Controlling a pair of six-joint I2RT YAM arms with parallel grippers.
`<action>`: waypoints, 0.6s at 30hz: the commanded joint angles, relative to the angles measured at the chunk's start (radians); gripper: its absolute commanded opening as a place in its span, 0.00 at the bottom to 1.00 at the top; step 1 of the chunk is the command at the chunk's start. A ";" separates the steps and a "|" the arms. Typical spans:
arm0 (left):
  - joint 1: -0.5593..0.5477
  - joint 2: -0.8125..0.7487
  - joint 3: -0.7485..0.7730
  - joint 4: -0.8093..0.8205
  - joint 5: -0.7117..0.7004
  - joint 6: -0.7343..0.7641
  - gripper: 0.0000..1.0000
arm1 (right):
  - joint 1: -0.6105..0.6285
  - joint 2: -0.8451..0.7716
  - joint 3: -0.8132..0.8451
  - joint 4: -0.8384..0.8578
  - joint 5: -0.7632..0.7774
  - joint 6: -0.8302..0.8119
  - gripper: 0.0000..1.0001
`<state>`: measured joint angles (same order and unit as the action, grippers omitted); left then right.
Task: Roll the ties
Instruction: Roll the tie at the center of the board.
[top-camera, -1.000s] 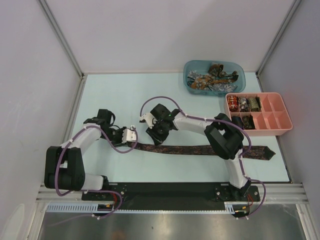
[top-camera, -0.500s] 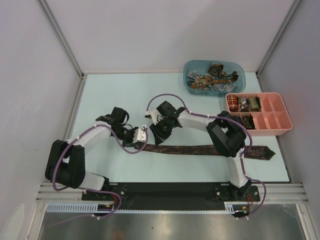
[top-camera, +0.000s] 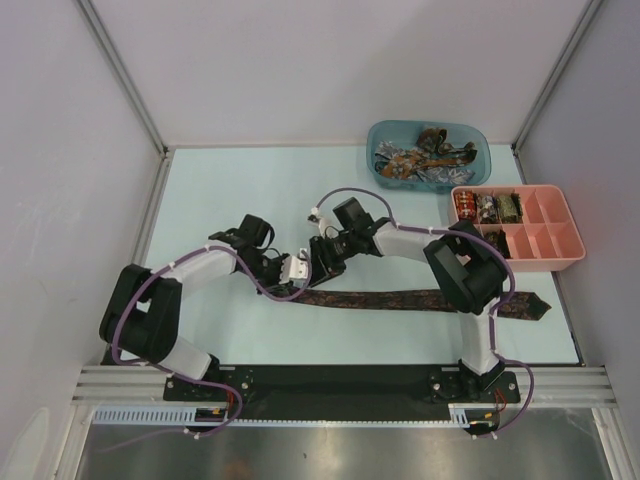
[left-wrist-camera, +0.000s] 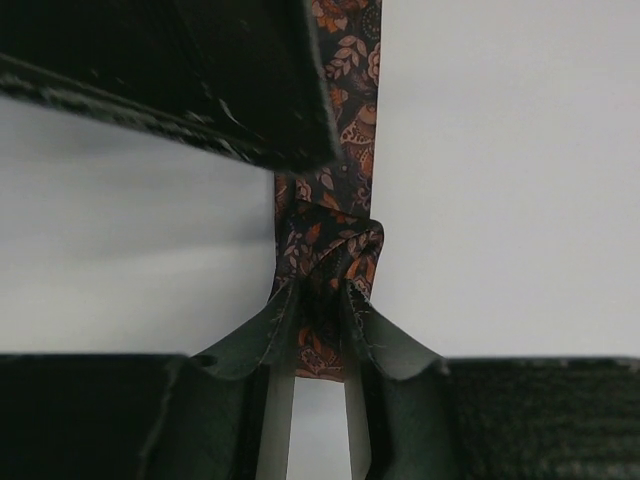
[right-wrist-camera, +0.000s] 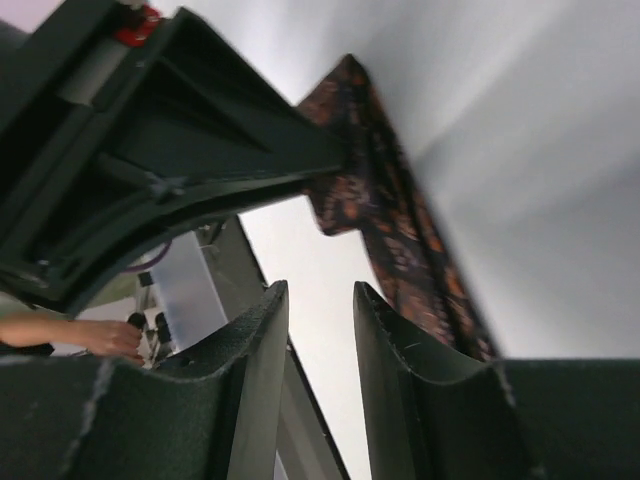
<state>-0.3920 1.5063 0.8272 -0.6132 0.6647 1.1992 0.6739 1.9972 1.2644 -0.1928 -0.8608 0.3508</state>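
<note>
Over the last second, slid the left gripper (top-camera: 297, 268) toward the pink tray (top-camera: 520, 266) along the dark patterned tie (top-camera: 400, 299), narrowing onto its thin end and doubling it into a first small curl. Now pinching that curl. Beside it, on the tray side, the right gripper (top-camera: 325, 262): slightly spread, holding nothing. Rest of the tie flat, reaching to just in front of the tray's near wall. Rolling apparently only begun; nearly all the length left to wind.
</note>
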 joint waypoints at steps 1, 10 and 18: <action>-0.011 0.000 0.012 0.046 -0.007 -0.059 0.26 | 0.015 0.032 0.016 0.093 -0.086 0.122 0.37; -0.013 -0.050 -0.043 0.093 0.006 -0.089 0.25 | 0.044 0.098 0.070 0.058 -0.038 0.134 0.40; -0.030 -0.087 -0.079 0.128 -0.010 -0.107 0.25 | 0.047 0.144 0.101 0.090 -0.055 0.194 0.47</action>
<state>-0.4023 1.4612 0.7689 -0.5224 0.6460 1.1217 0.7151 2.1269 1.3239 -0.1432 -0.8986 0.4950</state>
